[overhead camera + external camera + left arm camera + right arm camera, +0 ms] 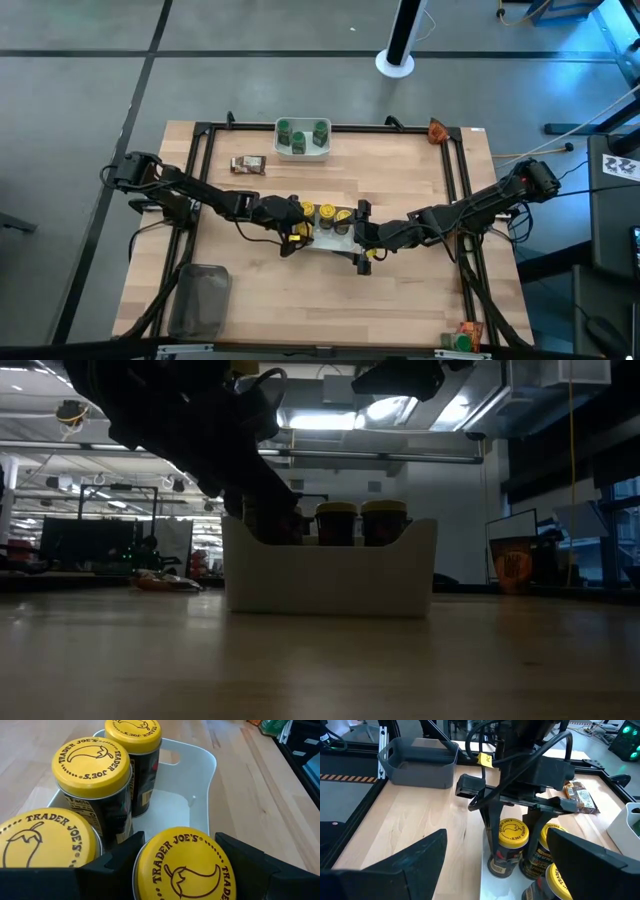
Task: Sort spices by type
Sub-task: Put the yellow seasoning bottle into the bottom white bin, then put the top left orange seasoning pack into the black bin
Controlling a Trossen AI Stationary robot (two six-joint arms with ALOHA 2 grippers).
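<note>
A white bowl at mid-table holds several tiny jars with yellow caps; the low view shows their caps above the bowl's wall. My left gripper reaches down into the bowl's left end and is shut on one yellow-capped jar. My right gripper hangs open just right of the bowl and touches nothing. A second white bowl at the far edge holds green-capped jars. A brown packet lies flat to its left. My left gripper holds the yellow-capped jar by its sides just below the cap, pinched between the two fingers, which come from above, slanting down. The jar stands upright inside the bowl beside the other jars. Whether its base rests on the bowl's floor is hidden.
A clear grey tray sits at the near left corner. An orange packet lies at the far right corner, on the black frame. Another small item lies at the near right corner. Bare wood lies near and right of the middle bowl.
</note>
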